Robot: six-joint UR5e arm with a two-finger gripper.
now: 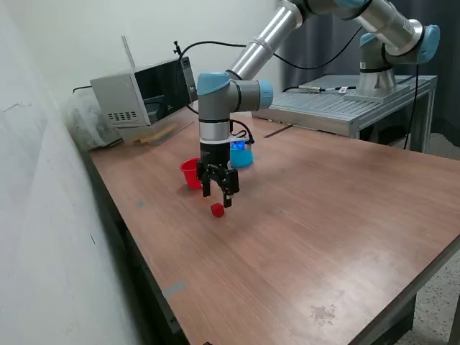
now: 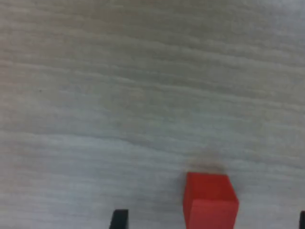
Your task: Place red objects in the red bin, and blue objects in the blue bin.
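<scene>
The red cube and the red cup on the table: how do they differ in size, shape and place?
The red cube is much smaller than the red cup. The cube is a solid block with flat faces; the cup is round and open at the top. The cube lies just below the hand; the cup stands behind the hand, toward the exterior view's left. Both are red and rest on the table.

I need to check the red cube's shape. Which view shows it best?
The wrist view: the red cube looks larger there, with its faces and edges distinct. The exterior view shows it only as a small red spot below the gripper.
</scene>
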